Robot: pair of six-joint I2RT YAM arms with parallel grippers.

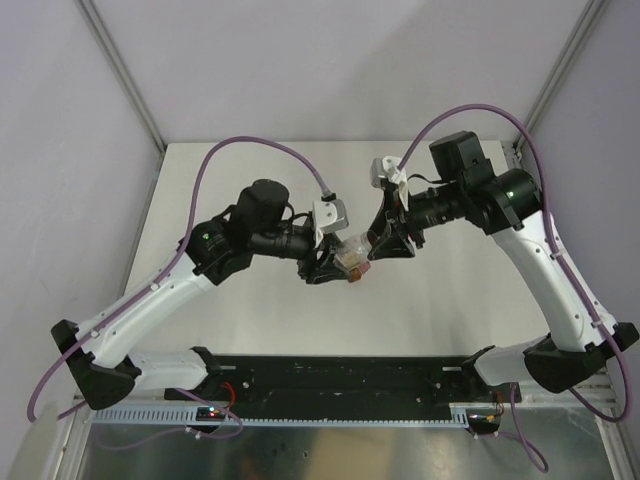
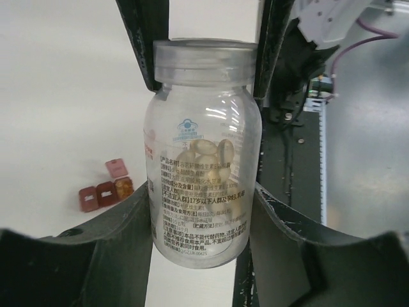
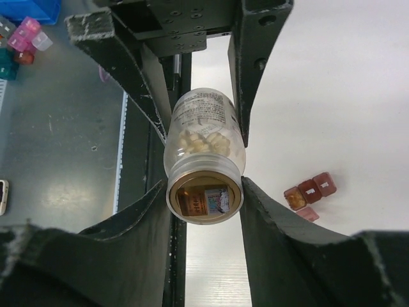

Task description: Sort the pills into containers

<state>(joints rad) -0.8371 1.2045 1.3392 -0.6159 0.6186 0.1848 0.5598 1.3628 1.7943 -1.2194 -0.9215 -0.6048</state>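
The pills (image 2: 208, 160) are seen as pale yellowish capsules heaped inside a clear plastic bottle (image 2: 201, 217), which is held above the table between the two grippers. Small dark print in an East Asian script is carried on the bottle's wall beneath a blue emblem. It is too fine to be read with confidence.

The bottle's body is clamped between the fingers (image 2: 128, 217) of the left gripper (image 2: 201, 192). The translucent cap (image 3: 204, 195) is flanked by the fingers (image 3: 137, 220) of the right gripper (image 3: 204, 185), which are drawn in against both of its sides.

The containers (image 2: 105, 192) are three small square cells in one dark red strip. They lie on the white table (image 2: 57, 96), below the bottle and off to one side of both pairs of fingers, well apart from them. One end cell is shown amber-orange, and a pinkish lid (image 2: 115, 167) is flipped open beside the strip.

Beyond the right gripper's fingertips, a black base rail (image 3: 144, 160) is seen under the bottle. Past it, on a grey surface, a cluster of pink, teal and blue boxes (image 3: 22, 35) is visible at the far corner of that view.
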